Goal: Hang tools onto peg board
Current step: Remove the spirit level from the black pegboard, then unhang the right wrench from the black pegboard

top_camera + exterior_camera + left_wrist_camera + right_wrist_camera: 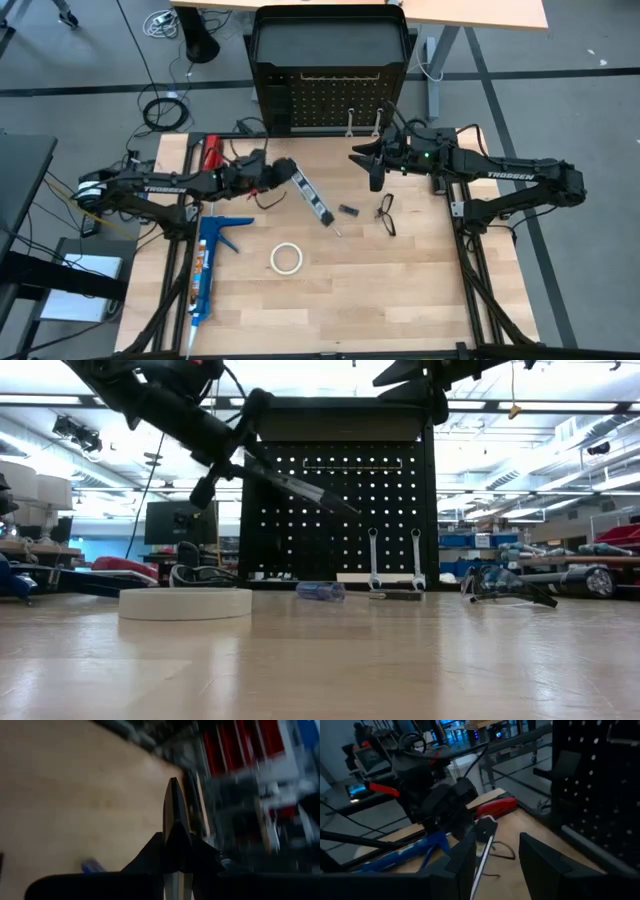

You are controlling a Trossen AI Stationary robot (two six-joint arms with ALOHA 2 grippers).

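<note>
The peg board (pixel 330 100) stands upright at the table's far edge, and two silver wrenches (pixel 373 560) (pixel 417 560) hang on it by their upper ends. My left gripper (pixel 283 172) is shut on the black-and-silver spirit level (pixel 312 200), held above the table left of centre. My right gripper (pixel 368 165) hovers open and empty in front of the board, high above the table. Lying flat on the table are the white tape roll (pixel 287 258), the safety glasses (pixel 387 213) and the blue-handled screwdriver (pixel 320 591). My left gripper pinches the spirit level's black end (pixel 173 837) between its two fingers, coming from the table's left. The tool sticks out ahead of the fingers and slants down toward the table's right and near side, its free tip (pixel 350 510) lifted clear of the table.
A long blue caulking gun (pixel 205 265) lies along the left edge, and a red-handled tool (pixel 212 152) sits at the far left corner. A small black piece (pixel 348 210) lies beside the glasses. Bare wood stretches across the near half of the table.
</note>
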